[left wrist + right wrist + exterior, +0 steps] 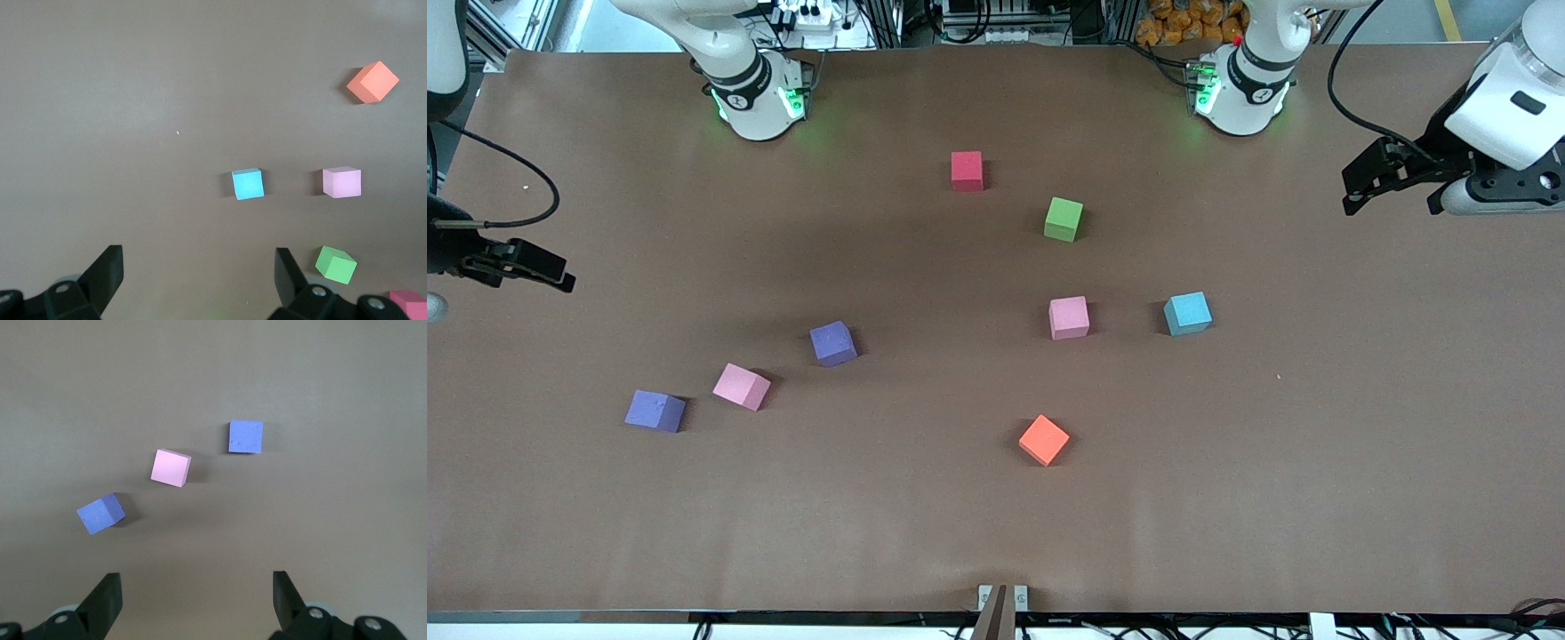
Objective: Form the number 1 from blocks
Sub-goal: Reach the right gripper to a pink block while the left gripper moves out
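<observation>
The blocks lie scattered on the brown table. A red block sits nearest the robots' bases. A pink block and a light blue block lie side by side mid-table. Toward the right arm's end lie a purple block, a second pink block and another purple block. My left gripper hangs open and empty over its end of the table. My right gripper hangs open and empty over the other end.
A green cube sits between the red block and the mid-table pink one. An orange cube lies nearer the front camera than that pink block. Both arm bases stand along the table edge farthest from the camera.
</observation>
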`<state>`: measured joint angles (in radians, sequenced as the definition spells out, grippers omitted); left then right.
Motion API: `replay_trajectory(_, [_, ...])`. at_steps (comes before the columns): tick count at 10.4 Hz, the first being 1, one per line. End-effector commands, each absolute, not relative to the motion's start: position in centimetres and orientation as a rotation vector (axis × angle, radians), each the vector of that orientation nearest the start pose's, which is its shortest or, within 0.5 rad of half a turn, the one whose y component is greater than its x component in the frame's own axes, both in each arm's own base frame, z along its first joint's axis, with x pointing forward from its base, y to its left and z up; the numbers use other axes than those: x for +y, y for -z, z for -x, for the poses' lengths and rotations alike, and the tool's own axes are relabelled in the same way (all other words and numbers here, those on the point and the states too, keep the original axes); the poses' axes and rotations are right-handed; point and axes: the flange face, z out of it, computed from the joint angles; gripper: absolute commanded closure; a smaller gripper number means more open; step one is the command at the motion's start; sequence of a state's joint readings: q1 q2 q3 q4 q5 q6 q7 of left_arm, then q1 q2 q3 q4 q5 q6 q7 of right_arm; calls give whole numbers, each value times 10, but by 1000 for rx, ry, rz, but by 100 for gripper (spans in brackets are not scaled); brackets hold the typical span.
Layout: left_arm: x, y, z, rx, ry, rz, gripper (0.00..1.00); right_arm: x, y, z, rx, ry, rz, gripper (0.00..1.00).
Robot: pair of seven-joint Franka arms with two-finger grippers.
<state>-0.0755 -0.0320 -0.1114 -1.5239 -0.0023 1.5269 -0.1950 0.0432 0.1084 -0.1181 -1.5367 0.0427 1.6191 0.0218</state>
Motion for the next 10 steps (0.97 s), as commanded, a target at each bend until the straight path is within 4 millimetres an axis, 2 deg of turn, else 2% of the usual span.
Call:
replay_trajectory(1, [-100, -667, -525, 26, 43, 3172, 0, -38, -586, -589, 171, -46, 3117, 0])
replay_trajectory(6, [-100, -649, -533, -10, -7, 3157, 0, -41, -586, -588, 186, -49, 3114, 0])
replay_trajectory(7, [-106, -624, -541, -42, -84, 3151, 0, -41, -582, -590, 196, -56, 3107, 0])
replay_trajectory(8, [-115, -598, -547, -41, -144, 3144, 0, -39, -564, -597, 200, -89, 3106, 0])
replay_trajectory(10, [-135, -552, -559, -14, -246, 3137, 0, -35, -510, -619, 225, -193, 3044, 0])
